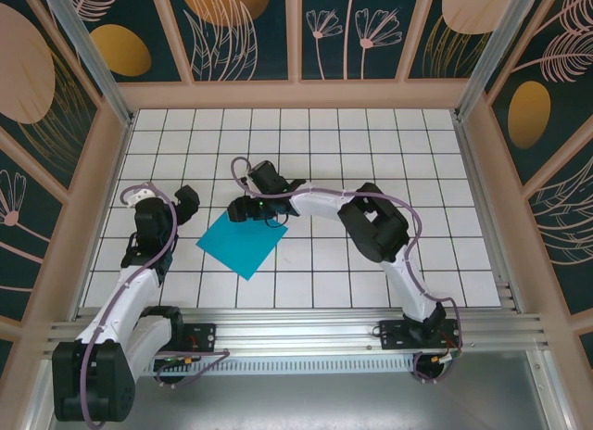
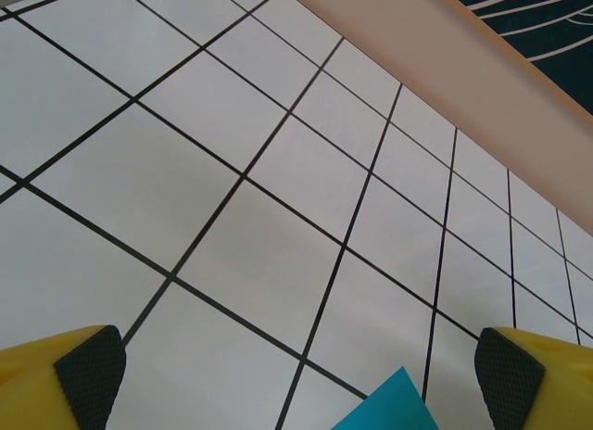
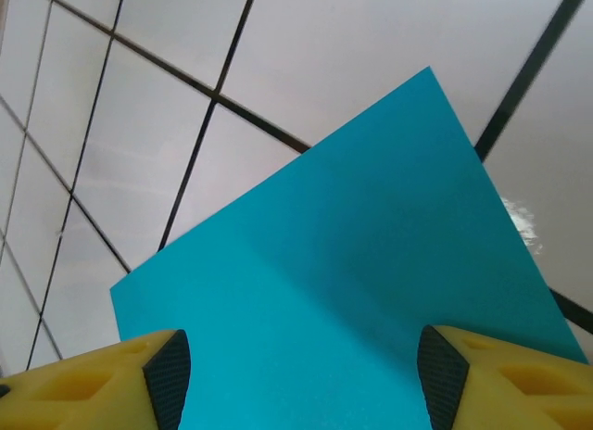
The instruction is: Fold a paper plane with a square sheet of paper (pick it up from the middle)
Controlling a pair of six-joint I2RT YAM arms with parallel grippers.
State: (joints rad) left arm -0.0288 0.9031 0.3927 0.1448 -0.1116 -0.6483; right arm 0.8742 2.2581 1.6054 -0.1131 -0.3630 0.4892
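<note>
The square sheet of paper [image 1: 241, 246] is teal-blue and lies flat and unfolded on the tiled table, turned like a diamond. My right gripper [image 1: 252, 210] hovers over its far corner. In the right wrist view the sheet [image 3: 352, 263] spreads under the right gripper [image 3: 301, 382], whose jaws stand wide apart and hold nothing. My left gripper [image 1: 188, 204] is left of the sheet and apart from it. In the left wrist view the left gripper [image 2: 301, 373] is wide open over bare tiles, with one corner of the sheet [image 2: 394, 410] at the bottom edge. The paper plane is out of view.
White tiles with black grid lines cover the table [image 1: 389, 143]. Pink-framed walls with floral panels [image 1: 296, 92] close it in at the back and sides. An aluminium rail [image 1: 306, 323] with both arm bases runs along the near edge.
</note>
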